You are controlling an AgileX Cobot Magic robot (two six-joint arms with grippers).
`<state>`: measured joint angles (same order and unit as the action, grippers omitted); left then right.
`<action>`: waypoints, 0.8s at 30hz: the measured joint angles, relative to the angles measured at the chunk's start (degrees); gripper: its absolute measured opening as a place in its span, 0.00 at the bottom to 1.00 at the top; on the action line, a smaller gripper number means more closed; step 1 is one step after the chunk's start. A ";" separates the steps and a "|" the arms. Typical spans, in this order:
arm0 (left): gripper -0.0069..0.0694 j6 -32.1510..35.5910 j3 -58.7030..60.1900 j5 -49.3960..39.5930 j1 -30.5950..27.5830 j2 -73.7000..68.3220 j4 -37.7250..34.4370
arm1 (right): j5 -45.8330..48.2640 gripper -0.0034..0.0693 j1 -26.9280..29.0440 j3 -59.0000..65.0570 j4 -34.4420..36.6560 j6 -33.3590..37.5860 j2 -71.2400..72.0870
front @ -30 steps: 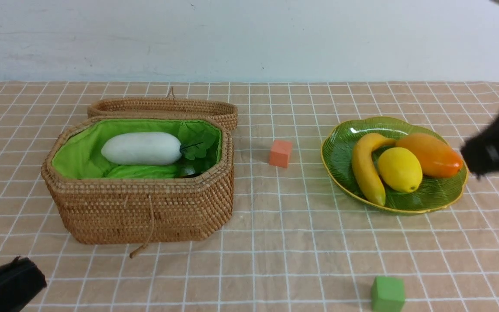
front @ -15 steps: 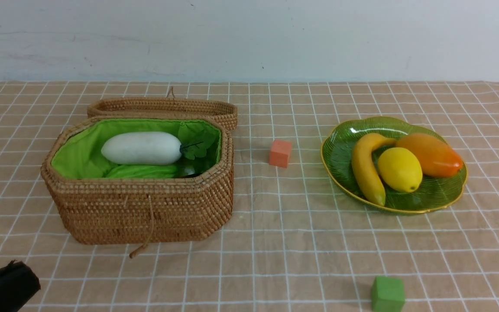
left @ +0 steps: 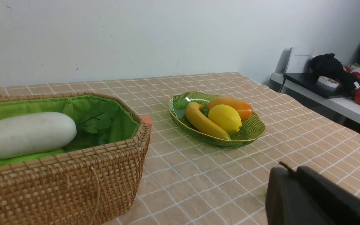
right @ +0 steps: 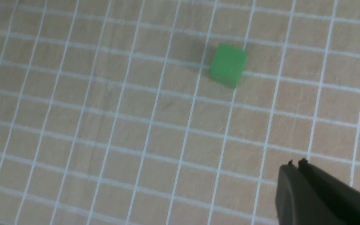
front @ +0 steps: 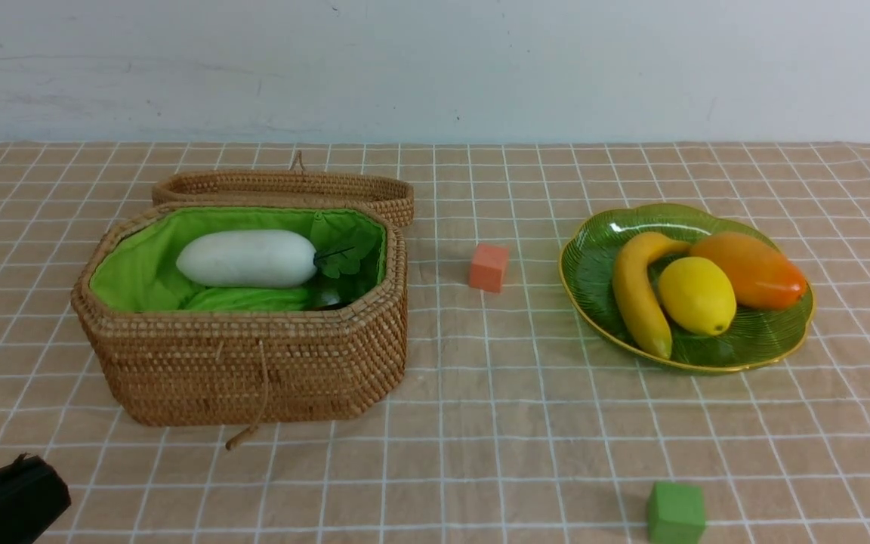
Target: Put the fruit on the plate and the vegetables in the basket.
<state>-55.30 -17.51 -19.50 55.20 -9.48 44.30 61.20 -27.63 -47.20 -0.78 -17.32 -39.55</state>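
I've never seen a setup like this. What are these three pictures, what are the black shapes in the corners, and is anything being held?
It is a two-armed robot at a table. One camera looks forward from between the arms; the other two sit on its wrists. The black shapes are its end effectors: the left end effector and right end effector, both shut and holding nothing. On the checked cloth stands a wicker basket holding a white radish, and a green plate with a banana, lemon and mango. An orange cube and green cube lie loose.
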 joint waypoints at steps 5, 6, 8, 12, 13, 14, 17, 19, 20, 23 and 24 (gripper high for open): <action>0.14 0.00 0.00 0.00 0.00 0.00 0.00 | -27.65 0.07 14.71 23.29 -1.79 7.75 14.85; 0.14 0.00 0.00 0.00 0.00 0.00 0.00 | -28.68 0.07 15.38 24.38 -1.80 7.97 15.58; 0.14 0.00 0.00 0.00 0.00 0.00 0.00 | -38.49 0.07 23.27 37.28 -1.92 9.72 25.41; 0.14 0.00 0.00 0.00 0.00 0.00 0.00 | -41.93 0.07 29.24 46.99 -1.92 10.61 35.75; 0.14 0.00 0.00 0.00 0.00 0.00 0.00 | -40.95 0.07 30.26 48.18 -1.92 10.67 38.16; 0.14 0.00 0.00 -0.09 0.00 0.00 0.00 | -40.11 0.07 30.72 48.32 -1.85 10.80 39.33; 0.14 0.00 0.00 -0.04 0.00 0.00 0.05 | -39.96 0.07 30.93 48.32 -1.85 10.87 40.15; 0.15 0.00 0.00 -0.10 0.00 0.00 0.05 | -39.96 0.07 30.93 48.32 -1.85 10.98 40.14; 0.15 0.00 0.00 -0.10 0.00 0.00 0.05 | -39.96 0.07 30.93 48.32 -1.85 10.98 40.14; 0.16 0.00 0.00 -0.17 0.00 0.00 0.05 | -39.96 0.08 30.93 48.32 -1.85 10.98 40.14; 0.16 0.00 0.00 -0.17 0.00 0.00 0.05 | -39.96 0.08 30.93 48.32 -1.85 10.98 40.14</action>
<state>-55.30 -17.51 -19.68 55.20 -9.48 44.35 21.24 3.30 1.12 -2.63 -6.34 0.59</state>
